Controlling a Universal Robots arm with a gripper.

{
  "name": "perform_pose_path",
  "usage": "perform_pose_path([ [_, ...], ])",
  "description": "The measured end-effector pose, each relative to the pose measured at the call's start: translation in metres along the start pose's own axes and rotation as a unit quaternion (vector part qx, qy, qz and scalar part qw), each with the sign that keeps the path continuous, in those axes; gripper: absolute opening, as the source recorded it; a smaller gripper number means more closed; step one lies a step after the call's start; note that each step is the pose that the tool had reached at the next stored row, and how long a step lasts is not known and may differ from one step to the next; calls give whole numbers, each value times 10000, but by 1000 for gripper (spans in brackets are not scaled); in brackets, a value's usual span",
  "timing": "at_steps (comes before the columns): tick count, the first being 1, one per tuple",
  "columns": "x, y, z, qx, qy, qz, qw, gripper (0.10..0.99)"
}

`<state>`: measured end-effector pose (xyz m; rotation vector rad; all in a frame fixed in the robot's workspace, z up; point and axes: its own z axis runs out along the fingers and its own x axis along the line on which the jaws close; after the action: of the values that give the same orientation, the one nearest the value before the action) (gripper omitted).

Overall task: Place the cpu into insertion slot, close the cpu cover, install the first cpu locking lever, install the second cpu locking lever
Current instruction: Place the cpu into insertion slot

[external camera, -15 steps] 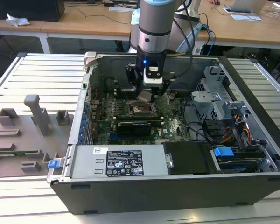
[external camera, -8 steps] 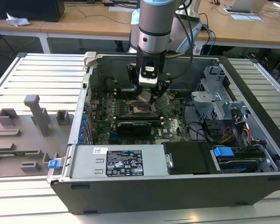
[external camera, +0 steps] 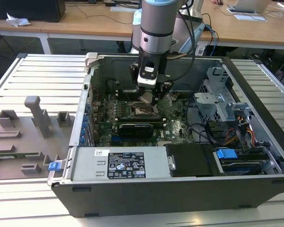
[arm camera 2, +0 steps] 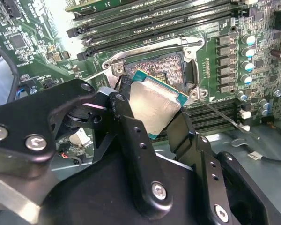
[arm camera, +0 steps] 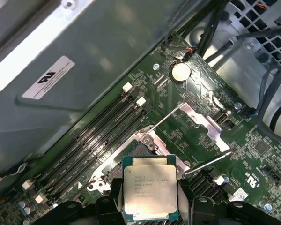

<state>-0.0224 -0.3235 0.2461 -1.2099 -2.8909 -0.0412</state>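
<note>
Gripping the small flat square silver-topped cpu [arm camera: 150, 191] by two opposite edges, my black gripper [arm camera 2: 153, 117] holds it just above the square black-rimmed insertion slot [arm camera 2: 163, 70] on the green motherboard [arm camera: 253, 140]. The chip is not yet seated.

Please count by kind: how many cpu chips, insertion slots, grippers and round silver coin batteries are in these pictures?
cpu: 1
insertion slot: 1
gripper: 1
round coin battery: 1
Total: 4
</note>
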Motion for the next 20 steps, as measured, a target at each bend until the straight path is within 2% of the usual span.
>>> perform_pose_path([
  [9,0,0,2,-6,-8,389,9992,545],
  [13,0,0,3,-11,-13,637,9980,545],
  [20,0,0,5,-16,-19,917,9958,545],
])
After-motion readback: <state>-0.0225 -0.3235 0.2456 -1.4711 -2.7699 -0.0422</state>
